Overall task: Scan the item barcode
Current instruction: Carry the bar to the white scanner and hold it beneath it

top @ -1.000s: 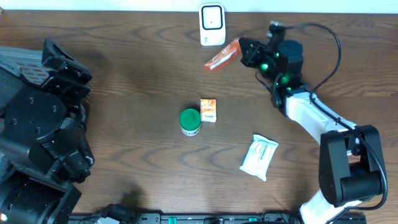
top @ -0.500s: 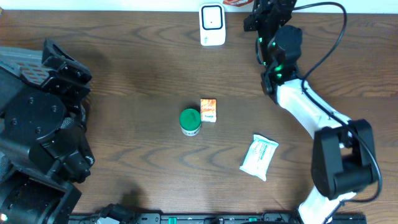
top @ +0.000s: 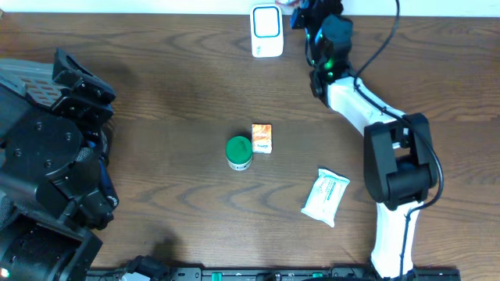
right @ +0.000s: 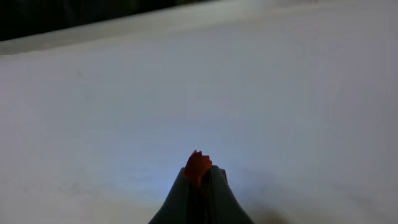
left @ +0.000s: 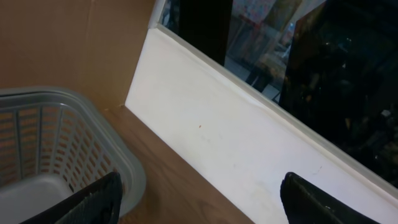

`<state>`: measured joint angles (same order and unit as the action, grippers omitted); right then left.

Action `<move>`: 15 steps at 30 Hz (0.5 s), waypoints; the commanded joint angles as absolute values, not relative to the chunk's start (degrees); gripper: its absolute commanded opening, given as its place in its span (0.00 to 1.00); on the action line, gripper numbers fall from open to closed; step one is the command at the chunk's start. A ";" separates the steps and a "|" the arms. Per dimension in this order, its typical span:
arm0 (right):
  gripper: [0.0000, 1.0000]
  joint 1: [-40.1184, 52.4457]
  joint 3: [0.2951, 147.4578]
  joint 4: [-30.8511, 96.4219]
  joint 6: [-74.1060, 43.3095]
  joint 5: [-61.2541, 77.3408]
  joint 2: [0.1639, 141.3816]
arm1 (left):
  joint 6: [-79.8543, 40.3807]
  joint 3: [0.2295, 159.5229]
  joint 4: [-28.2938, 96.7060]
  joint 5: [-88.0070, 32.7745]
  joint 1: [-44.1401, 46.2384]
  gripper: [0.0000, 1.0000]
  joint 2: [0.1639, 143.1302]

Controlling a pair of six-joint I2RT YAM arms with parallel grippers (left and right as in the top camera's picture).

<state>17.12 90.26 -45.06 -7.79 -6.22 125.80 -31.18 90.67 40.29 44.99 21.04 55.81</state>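
The item, an orange-red packet (right: 197, 167), is pinched between my right gripper's fingers (right: 202, 173), and only its serrated tip shows against a blank white surface. From overhead, the right gripper (top: 303, 14) is at the table's far edge, just right of the white barcode scanner (top: 266, 31). The packet reaches past the top of that view. My left gripper (left: 199, 205) stands open with nothing between its fingers, far from the scanner. The left arm (top: 47, 156) fills the table's left side.
A green-lidded jar (top: 239, 152) and a small orange box (top: 262, 138) stand mid-table. A white wipes pack (top: 326, 196) lies to the front right. In the left wrist view, a white slotted basket (left: 56, 143) sits beside a white wall panel (left: 236, 143).
My right arm has swung up and to the left, carrying the packet from right of the scanner to the table's far edge, mostly out of the overhead view. The left arm has not moved.
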 commanded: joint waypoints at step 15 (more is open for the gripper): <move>0.01 20.29 99.63 -42.11 2.59 -7.14 136.77 | -30.24 90.87 40.27 45.89 20.80 0.82 55.72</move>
